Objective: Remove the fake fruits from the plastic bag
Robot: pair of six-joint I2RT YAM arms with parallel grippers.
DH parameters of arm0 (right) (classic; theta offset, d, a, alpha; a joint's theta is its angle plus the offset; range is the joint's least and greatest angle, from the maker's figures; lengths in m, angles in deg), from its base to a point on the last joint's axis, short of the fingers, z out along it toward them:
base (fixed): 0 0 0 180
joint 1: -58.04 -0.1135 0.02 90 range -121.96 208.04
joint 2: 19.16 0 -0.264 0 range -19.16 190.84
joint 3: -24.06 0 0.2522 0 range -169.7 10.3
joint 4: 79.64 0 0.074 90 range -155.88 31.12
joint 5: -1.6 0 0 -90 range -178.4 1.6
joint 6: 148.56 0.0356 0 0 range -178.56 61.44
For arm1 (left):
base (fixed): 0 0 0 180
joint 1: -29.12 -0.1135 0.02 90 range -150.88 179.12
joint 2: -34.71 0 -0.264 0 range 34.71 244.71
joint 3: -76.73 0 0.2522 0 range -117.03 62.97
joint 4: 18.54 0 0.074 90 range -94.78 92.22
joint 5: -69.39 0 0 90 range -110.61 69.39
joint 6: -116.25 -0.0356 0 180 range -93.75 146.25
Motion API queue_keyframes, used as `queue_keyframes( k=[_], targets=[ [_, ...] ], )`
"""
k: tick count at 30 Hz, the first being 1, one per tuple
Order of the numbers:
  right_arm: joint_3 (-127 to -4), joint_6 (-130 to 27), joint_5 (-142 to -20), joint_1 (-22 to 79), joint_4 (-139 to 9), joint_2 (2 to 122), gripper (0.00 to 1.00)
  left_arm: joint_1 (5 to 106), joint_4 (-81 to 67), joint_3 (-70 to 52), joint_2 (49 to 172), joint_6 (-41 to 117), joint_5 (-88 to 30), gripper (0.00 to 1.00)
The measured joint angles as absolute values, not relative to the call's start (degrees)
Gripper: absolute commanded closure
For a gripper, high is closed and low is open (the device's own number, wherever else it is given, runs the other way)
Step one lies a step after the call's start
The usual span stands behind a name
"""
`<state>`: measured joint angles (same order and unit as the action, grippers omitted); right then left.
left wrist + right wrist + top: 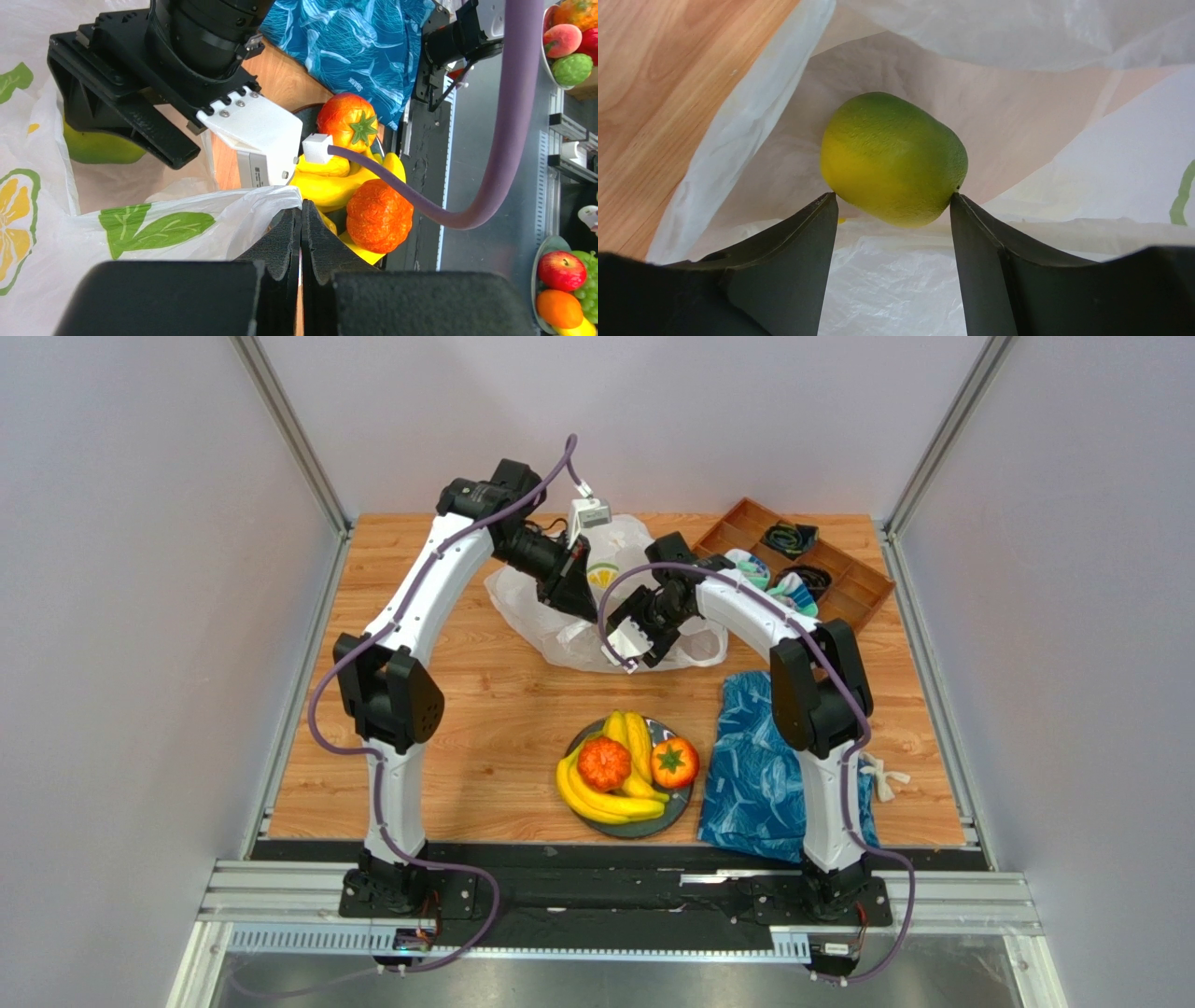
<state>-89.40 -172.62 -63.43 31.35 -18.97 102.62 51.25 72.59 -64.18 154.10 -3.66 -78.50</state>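
Note:
The white plastic bag (613, 602) lies at the back middle of the table, its mouth toward the arms. My left gripper (302, 204) is shut on the plastic bag's (175, 224) edge and holds it up. Inside, a greenish fruit (892, 157) rests on the plastic. My right gripper (893, 197) is open in the bag's mouth, its fingertips (826, 210) at either side of the fruit's near end. From above, the right gripper (627, 647) reaches in under the left gripper (568, 585). Bananas (617, 795), an orange ball (605, 763) and a red-orange fruit (675, 762) lie on a dark plate (679, 816).
A blue patterned cloth (758, 756) lies right of the plate, under the right arm. A wooden compartment tray (859, 588) with socks and cables stands at the back right. Grey walls close in both sides of the table.

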Motion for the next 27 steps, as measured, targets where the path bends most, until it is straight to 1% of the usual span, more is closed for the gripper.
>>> queue_keyframes(
  k=[8, 18, 20, 21, 24, 27],
  targets=[
    [-89.66, -172.66, -61.09, 30.08, -21.74, 104.63, 0.36, 51.36, 72.59, -63.81, 154.10, -3.66, -78.35, 1.00],
    [-94.03, -172.70, -60.94, 29.29, -19.19, 107.34, 0.37, 51.73, 72.59, -63.81, 154.10, -3.66, -78.33, 1.00],
    [-95.72, -172.75, -61.75, 29.03, -17.96, 108.30, 0.54, 51.82, 72.59, -63.81, 154.10, -3.66, -78.33, 1.00],
    [-96.68, -172.94, -62.23, 28.88, -17.20, 108.89, 0.68, 51.88, 72.61, -63.81, 154.10, -3.66, -78.33, 1.00],
    [-98.71, -172.97, -63.45, 28.42, -15.23, 110.60, 0.82, 52.13, 72.61, -63.81, 154.10, -3.66, -78.33, 1.00],
    [-98.49, -172.83, -63.91, 27.89, -12.56, 112.48, 0.88, 52.30, 72.61, -63.81, 154.10, -3.66, -78.26, 1.00]
  ],
)
